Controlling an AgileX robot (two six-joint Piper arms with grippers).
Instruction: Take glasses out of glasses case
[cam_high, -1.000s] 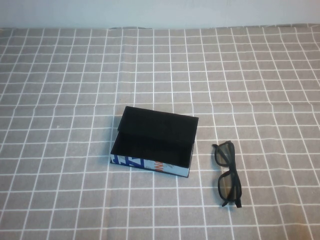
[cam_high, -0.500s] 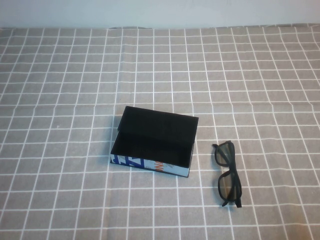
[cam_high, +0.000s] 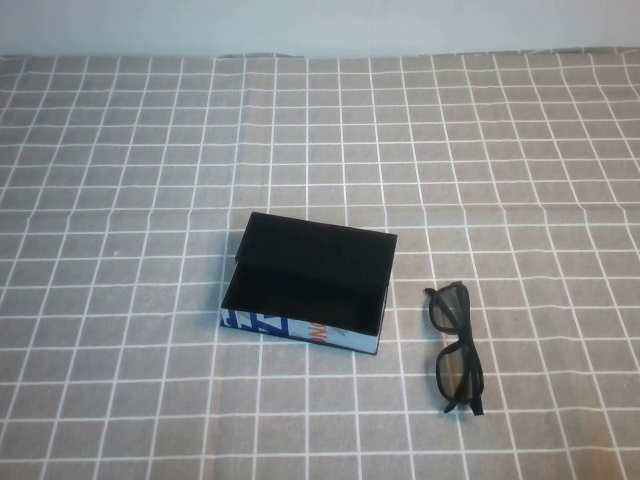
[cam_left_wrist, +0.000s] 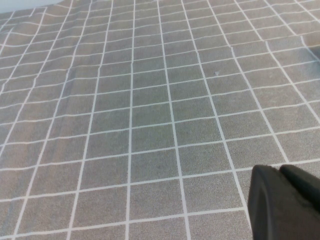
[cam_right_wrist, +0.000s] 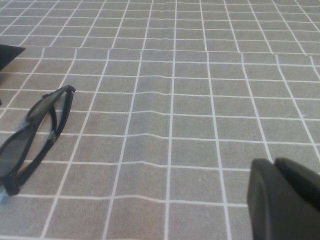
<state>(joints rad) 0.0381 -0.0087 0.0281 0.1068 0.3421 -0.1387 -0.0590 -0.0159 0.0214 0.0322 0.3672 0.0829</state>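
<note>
The glasses (cam_high: 456, 346) lie beside the open glasses case (cam_high: 308, 285), print unreadable; both grippers' (cam_left_wrist: 285, 202) (cam_right_wrist: 282, 197) finger states: shut.

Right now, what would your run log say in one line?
glasses: on cloth, right of open glasses case | left gripper: shut, parked | right gripper: shut, near glasses | task: done

Black glasses (cam_high: 457, 347), grey white-gridded cloth (cam_high: 130, 180)

Case (cam_high: 305, 290), glasses (cam_high: 457, 346) on tbl (cam_high: 120, 200)
</note>
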